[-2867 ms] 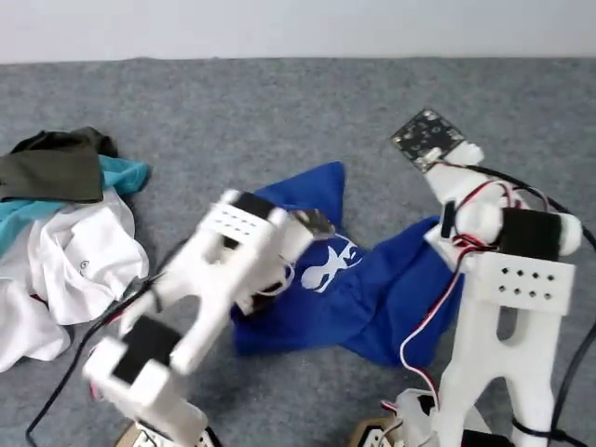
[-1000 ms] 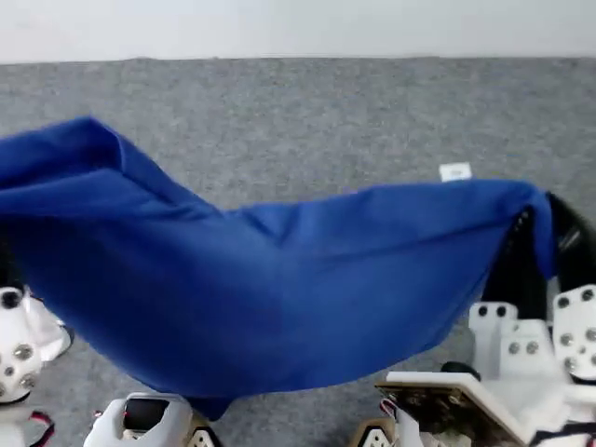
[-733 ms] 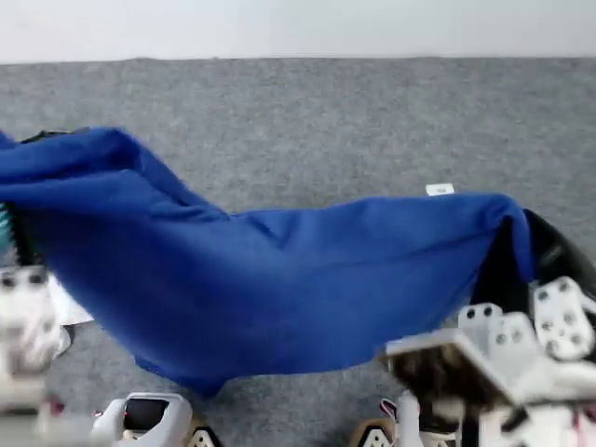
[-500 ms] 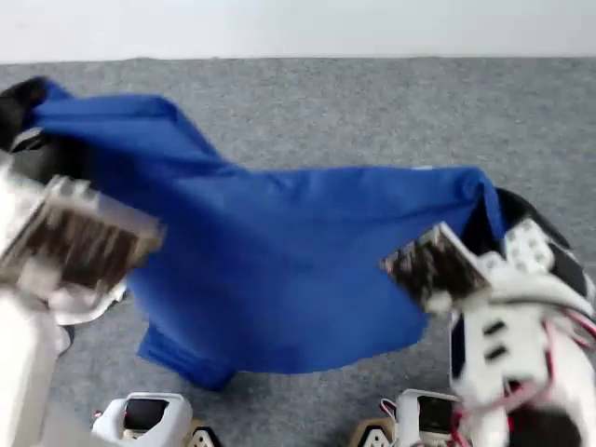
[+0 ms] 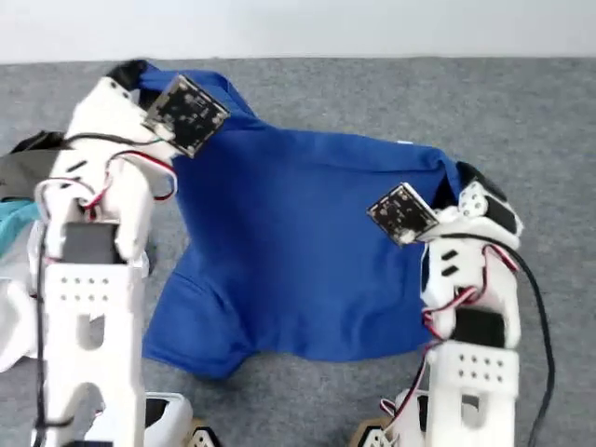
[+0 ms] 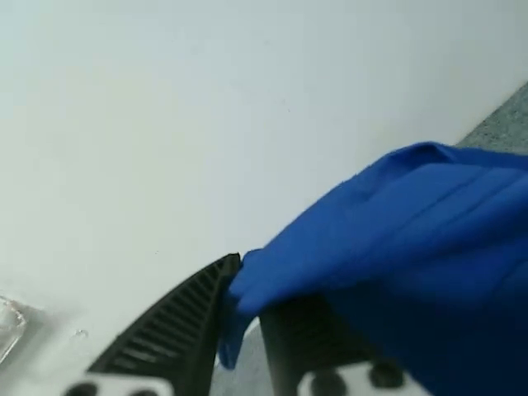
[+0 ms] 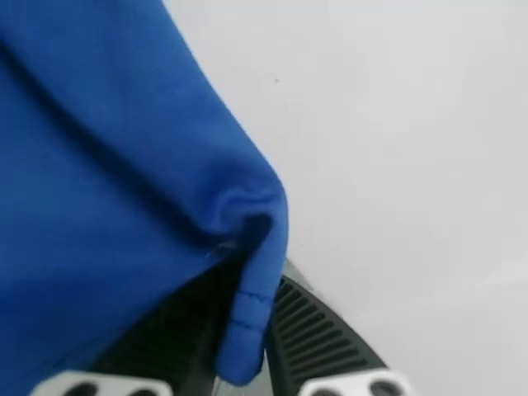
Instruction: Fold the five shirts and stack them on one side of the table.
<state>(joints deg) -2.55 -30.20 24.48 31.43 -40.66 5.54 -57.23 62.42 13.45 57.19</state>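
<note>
1. Far left edge of the table, high view: a heap of loose garments. A dark olive shirt lies on top at the back, a teal shirt shows just under it, and a white shirt lies nearer the front. The heap lies apart from the blue shirt.

2. Left arm: stands beside the heap and extends toward the back of the table. The left gripper sits at the far left corner of the blue shirt. In the left wrist view, the left gripper is clamped on a bunched edge of the blue shirt; the cloth passes between the two black ribbed fingers and trails off to one side.

3. Blue shirt: spread wide between the two grippers over the middle of the table. Its upper edge runs from one gripper to the other. Its lower part reaches toward the arm bases, with one corner folded over at the front left.

4. Right arm: stands at the shirt's right side. The right gripper sits at the upper right corner of the cloth. In the right wrist view, the right gripper is closed on a gathered fold of the blue shirt, and a short tail of fabric hangs between the jaws
</note>
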